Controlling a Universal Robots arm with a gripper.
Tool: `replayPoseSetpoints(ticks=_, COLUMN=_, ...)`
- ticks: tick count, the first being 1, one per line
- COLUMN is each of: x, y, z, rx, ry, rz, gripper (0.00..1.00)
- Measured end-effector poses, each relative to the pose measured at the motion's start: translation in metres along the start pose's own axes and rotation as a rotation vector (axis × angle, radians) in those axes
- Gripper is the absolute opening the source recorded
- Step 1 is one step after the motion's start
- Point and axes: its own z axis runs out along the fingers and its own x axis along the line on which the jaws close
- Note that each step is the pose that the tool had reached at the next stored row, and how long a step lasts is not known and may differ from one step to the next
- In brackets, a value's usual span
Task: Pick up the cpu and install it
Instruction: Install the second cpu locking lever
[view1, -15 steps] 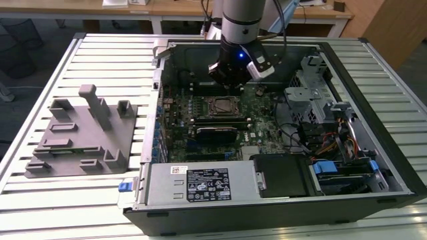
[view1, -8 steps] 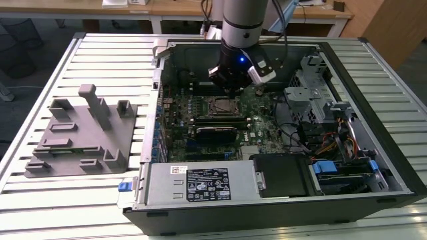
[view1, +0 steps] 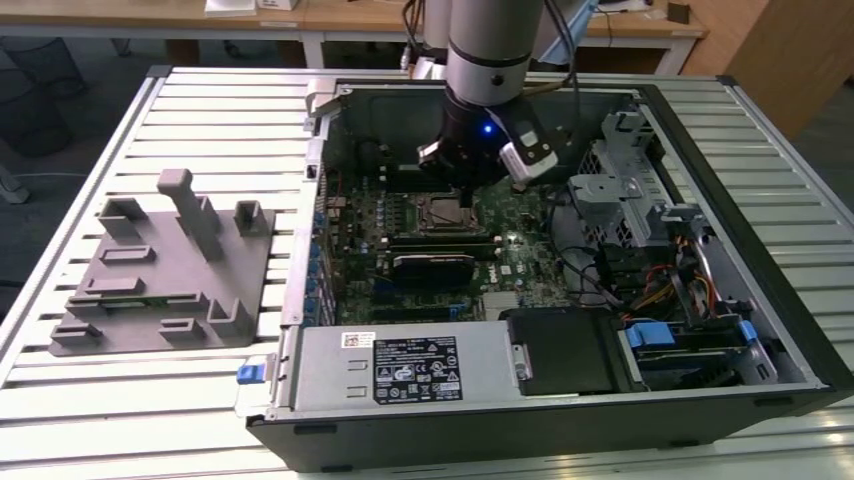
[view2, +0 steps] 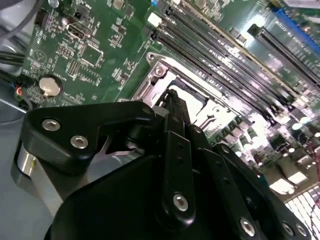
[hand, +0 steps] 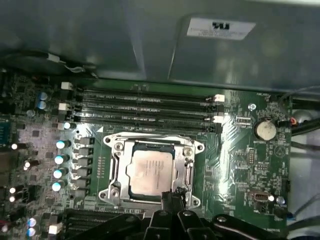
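- On the slatted metal counter (view1: 200, 400) lay an open computer case (view1: 787, 330), turned on its side, with its green motherboard (view1: 527, 235) facing up.
- Beside the case, toward the exterior view's left, sat a grey plastic tray (view1: 147, 290) with several upright posts, well apart from the arm.
- Down from above came the robot arm (view1: 491, 50), grey and black, reaching into the case over the middle of the board.
- Along the near edge of the case, in the exterior view, ran a silver power supply box (view1: 400, 370) with a printed label, and next to it a smooth black box.
- Toward the exterior view's right, a metal drive cage (view1: 627, 190) stood inside the case with loose coloured cables below it.
- Just past the socket, in the first wrist view, four long memory slots (hand: 145, 107) ran side by side, all bare.
- At the board's middle sat the square metal-framed socket (hand: 187, 165), its frame around the chip.
- Within that frame lay the cpu (hand: 150, 172), flat and level, silvery top up, seated in the socket.
- Right at the socket's edge hovered the claw (hand: 172, 197), its black fingers drawn together to a narrow tip, clamped on nothing, just beside the cpu's rim; whether the tip touched it I could not tell.
- Off to one side of the socket, a round coin battery (hand: 265, 130) sat in its holder on the board.
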Motion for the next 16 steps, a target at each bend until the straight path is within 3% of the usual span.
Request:
replayPoseSetpoints(ticks=3, x=-0.0002, y=0.0000, z=-0.0092, rx=-0.0002, ry=0.0001, rz=0.000, gripper=0.11)
replayPoseSetpoints(ticks=7, x=0.0003, y=-0.0091, z=-0.0108, rx=-0.0005, ry=0.0005, rz=0.000, gripper=0.11)
replayPoseSetpoints(ticks=8, x=0.0005, y=-0.0115, z=-0.0109, rx=-0.0005, ry=0.0031, rz=0.000, gripper=0.11)
replayPoseSetpoints(ticks=11, x=0.0006, y=-0.0133, z=-0.0102, rx=-0.0021, ry=0.0246, rz=0.001, gripper=0.11)
replayPoseSetpoints(ticks=16, x=0.0050, y=-0.0142, z=-0.0066, rx=-0.0032, ry=0.0265, rz=0.002, gripper=0.11)
